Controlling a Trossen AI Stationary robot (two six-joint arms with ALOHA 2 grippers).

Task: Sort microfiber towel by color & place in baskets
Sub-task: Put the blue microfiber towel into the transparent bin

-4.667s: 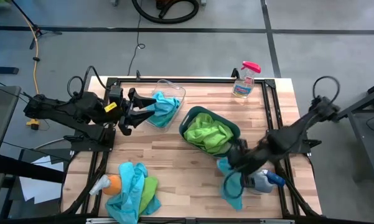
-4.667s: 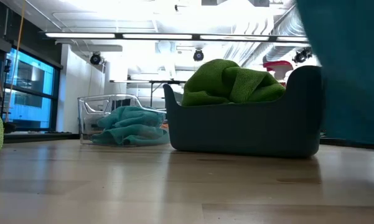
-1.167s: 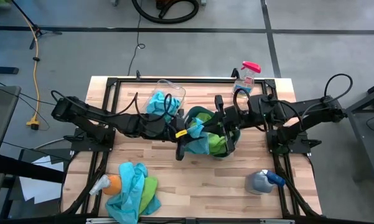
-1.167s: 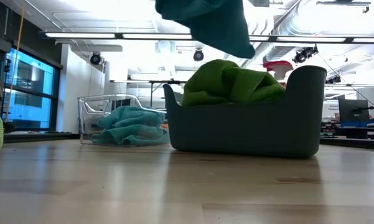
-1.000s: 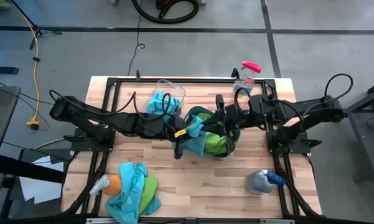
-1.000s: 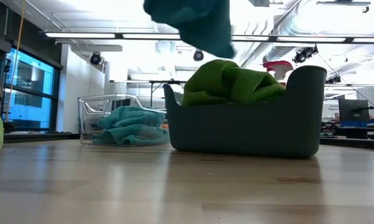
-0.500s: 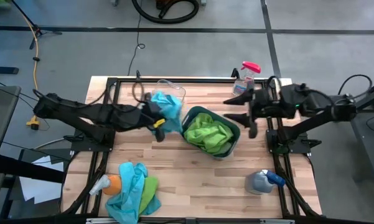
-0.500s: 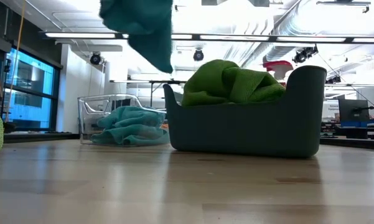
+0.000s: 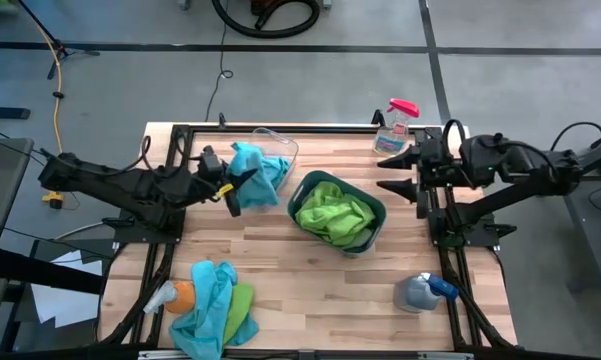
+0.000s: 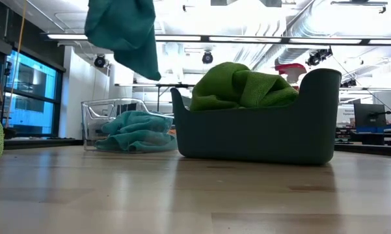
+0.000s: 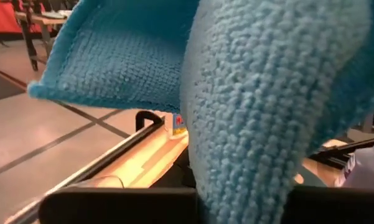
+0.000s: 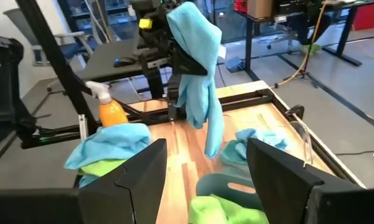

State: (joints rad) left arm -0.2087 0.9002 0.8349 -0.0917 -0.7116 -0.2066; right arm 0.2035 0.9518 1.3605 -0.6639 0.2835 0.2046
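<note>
My left gripper [image 9: 236, 186] is shut on a turquoise microfiber towel [image 9: 256, 168] and holds it in the air over the clear basket [image 9: 283, 149], where another turquoise towel [image 10: 135, 130] lies. The dark teal-grey basket [image 9: 372, 204] at mid-table holds lime green towels [image 9: 332, 214]. A pile of turquoise and green towels [image 9: 216, 308] lies at the near left. My right gripper [image 9: 386, 173] stands open near the table's far right, with nothing between its fingers. My left gripper holds the turquoise towel, coming level from the table's left. The towel drapes over the fingers [image 12: 175, 57] and hides the place of contact. Its free end [image 12: 213, 138] hangs slack below the gripper, clear of the table and above the clear basket.
A pink-topped spray bottle [image 9: 393, 127] stands at the far right and a blue-topped one [image 9: 421, 290] stands at the near right. An orange spray bottle [image 9: 170, 297] stands beside the towel pile. The black metal frame [image 9: 170, 190] runs along the table's edges.
My left gripper has carried the turquoise towel from above the dark basket toward the table's left and far edge, to above the clear basket. My right gripper has drawn away from the towel toward the table's right edge and now stands open.
</note>
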